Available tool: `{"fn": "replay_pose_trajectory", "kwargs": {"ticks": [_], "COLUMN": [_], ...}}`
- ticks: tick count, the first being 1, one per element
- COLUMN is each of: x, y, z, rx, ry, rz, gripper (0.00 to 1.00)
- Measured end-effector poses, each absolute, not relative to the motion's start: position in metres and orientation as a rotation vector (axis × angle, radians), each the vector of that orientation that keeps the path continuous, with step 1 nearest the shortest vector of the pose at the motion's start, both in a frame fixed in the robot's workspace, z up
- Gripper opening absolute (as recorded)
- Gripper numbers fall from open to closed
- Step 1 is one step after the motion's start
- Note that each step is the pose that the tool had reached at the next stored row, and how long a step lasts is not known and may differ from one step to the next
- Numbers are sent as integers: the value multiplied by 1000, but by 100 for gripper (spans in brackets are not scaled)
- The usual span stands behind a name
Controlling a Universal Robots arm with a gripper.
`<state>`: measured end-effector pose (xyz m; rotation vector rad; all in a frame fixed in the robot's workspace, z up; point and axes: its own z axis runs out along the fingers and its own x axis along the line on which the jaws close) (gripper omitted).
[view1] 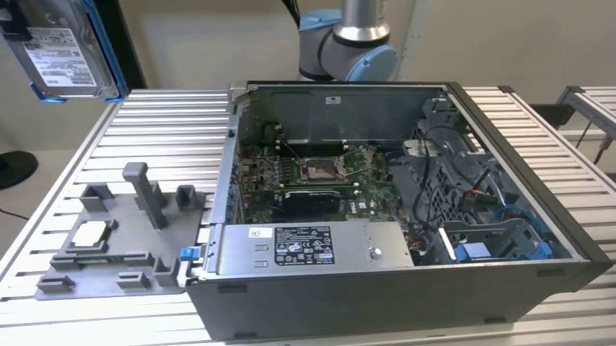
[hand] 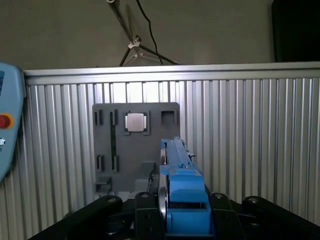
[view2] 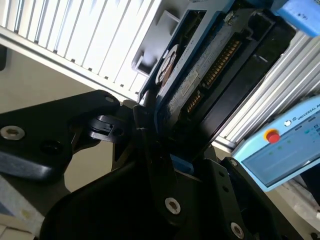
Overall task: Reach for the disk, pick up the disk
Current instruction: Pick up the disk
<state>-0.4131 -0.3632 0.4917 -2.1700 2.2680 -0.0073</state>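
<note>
Gripper (hand: 182,210): clenched on one end of the disk (hand: 175,155), a finger on each flat face, so it juts out edge-on in the first wrist view.
Disk (view1: 66,54): exterior view's far left, held high over the table (view1: 164,122) edge, touching nothing below; pickup looks done.
Fixture (view1: 106,268): on the table, chip (view1: 91,232) seated in its pocket.
Case (view1: 385,303): right of it, lying open-side up for access.

Ribbed metal table (view1: 154,119), grey fixture plate (view1: 101,280), open computer case (view1: 385,306)
</note>
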Motion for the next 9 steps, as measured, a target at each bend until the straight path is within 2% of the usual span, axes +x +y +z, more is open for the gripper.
{"fn": "replay_pose_trajectory", "kwargs": {"ticks": [9], "x": [-394], "y": [-363], "z": [492], "rx": [-2170], "ry": [2268], "rz": [-7], "gripper": [0]}}
